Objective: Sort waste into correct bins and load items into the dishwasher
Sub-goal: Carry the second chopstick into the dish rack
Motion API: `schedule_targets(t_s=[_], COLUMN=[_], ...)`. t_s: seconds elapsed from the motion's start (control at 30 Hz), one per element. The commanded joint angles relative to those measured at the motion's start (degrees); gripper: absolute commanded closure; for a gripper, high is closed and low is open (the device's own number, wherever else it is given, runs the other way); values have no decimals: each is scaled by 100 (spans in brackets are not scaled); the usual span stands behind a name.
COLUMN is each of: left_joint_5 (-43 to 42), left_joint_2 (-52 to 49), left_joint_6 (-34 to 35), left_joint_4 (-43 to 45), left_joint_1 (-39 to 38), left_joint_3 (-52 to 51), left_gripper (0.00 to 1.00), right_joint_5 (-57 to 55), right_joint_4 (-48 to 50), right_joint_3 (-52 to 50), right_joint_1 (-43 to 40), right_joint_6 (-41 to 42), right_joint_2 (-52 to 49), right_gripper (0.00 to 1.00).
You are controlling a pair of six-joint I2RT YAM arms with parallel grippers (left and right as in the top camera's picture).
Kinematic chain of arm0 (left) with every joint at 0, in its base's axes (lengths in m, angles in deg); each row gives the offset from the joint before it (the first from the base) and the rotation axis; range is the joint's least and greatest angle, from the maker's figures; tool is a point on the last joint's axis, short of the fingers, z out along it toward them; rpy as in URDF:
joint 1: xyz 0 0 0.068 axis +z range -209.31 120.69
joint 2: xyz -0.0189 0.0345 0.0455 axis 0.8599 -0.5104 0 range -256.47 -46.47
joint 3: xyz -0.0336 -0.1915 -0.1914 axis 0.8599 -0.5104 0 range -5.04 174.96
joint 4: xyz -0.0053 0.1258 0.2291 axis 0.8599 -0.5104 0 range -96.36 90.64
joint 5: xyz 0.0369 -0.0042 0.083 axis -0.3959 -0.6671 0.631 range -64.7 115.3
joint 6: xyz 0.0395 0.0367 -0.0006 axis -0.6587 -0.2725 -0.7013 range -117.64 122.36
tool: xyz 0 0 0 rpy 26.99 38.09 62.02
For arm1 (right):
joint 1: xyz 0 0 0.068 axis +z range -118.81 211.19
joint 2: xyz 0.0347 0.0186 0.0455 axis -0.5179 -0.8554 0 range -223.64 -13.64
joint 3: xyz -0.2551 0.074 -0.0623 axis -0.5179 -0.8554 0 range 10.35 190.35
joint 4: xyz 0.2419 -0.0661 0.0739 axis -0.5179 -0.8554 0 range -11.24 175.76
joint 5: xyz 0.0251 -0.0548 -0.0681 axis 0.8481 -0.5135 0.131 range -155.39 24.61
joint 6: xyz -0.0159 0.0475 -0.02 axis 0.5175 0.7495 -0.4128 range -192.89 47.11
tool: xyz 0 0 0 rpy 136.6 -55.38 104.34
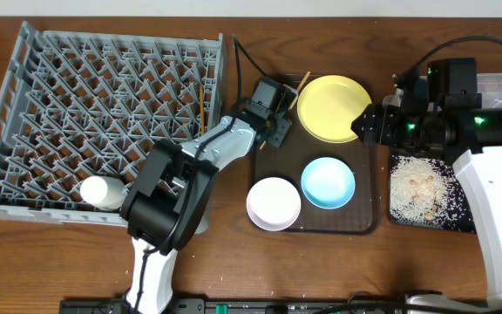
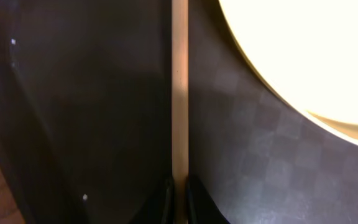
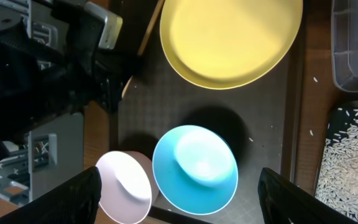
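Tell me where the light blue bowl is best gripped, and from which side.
Grip the light blue bowl by its rim, coming down from above with the right fingers straddling the wall: it sits upright and open on the brown tray. Probably pick the rim arc away from the white bowl, which crowds its other side.

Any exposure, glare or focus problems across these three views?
Left wrist: the yellow plate is blown out to near white, the brown tray is very dark, and the close chopstick is slightly soft. Right wrist: glare on the blue bowl, which casts a dark shadow on the tray. Overhead: evenly lit and sharp.
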Motion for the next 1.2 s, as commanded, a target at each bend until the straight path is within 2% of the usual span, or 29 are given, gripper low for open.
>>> schedule_targets(t_s=[0.0,0.17,0.37,0.5,0.63,0.87,1.17], left_joint_5=[-7,76,361,872,1147,1099,1064], left_joint_2=[289,1320,2662,3191,3206,2896,2374], left_joint_6=[278,608,623,695,734,866,835], left_joint_4=[-114,-498,-2059,-2920,-3565,-3206,-2695], left_joint_1=[48,179,391,634,977,1329,1375], left_joint_3=[-26,-26,-26,-28,-76,-627,-883], left_gripper=[92,92,92,92,92,92,92], right_joint_5=[-13,-11,-13,-13,-13,-13,-13], right_joint_4=[-2,-2,-2,-2,-2,-109,-131], right_joint_3=[24,22,24,22,24,22,22], right_joint_1=[-46,-46,-46,-46,-46,-46,-46], right_joint_6=[33,33,31,31,31,28,31], right_joint_2=[-39,-39,-39,-39,-39,-39,-39], right_gripper=[22,22,22,21,21,21,22])
